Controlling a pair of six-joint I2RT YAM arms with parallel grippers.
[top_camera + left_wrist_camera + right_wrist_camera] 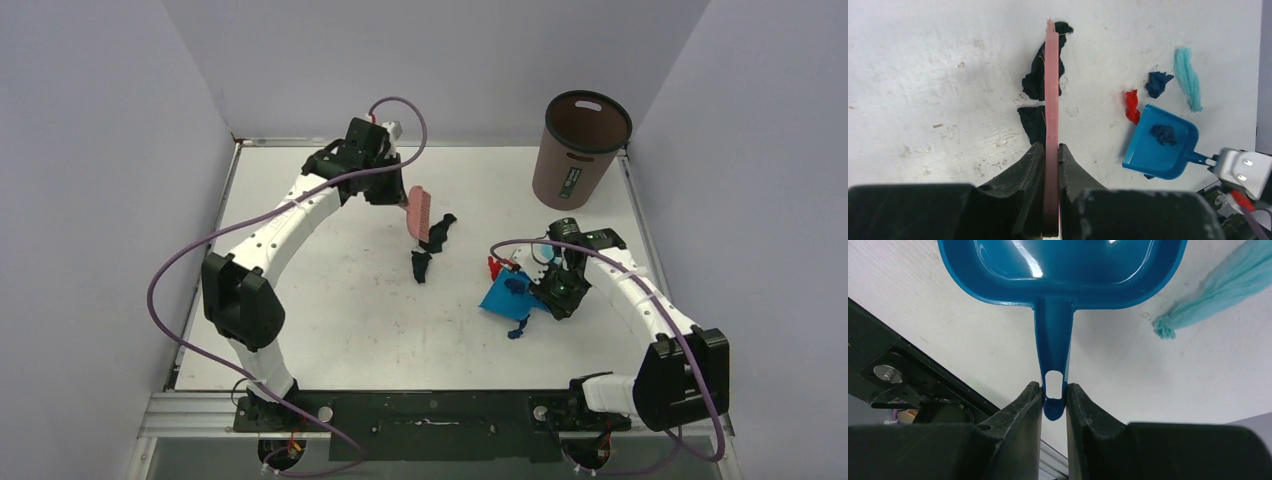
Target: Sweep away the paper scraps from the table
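My left gripper (1051,147) is shut on the pink hand brush (1051,90), seen edge-on, at the far middle of the table (330,300). Two black paper scraps (1038,75) (1032,122) lie against the brush; in the top view they lie at its right (441,232) and below it (421,266). My right gripper (1053,387) is shut on the handle of the blue dustpan (1063,270), which is held a little above the table (508,296). A dark blue scrap (1164,134) lies in the pan. A red scrap (1132,106), a dark blue scrap (1158,83) and a light-blue strip (1188,77) lie beyond the pan's far side.
A brown waste bin (580,148) stands upright at the far right corner. Another small dark blue scrap (517,331) lies just near of the dustpan. Grey-lilac walls close in the left, back and right sides. The arm bases sit at the near edge.
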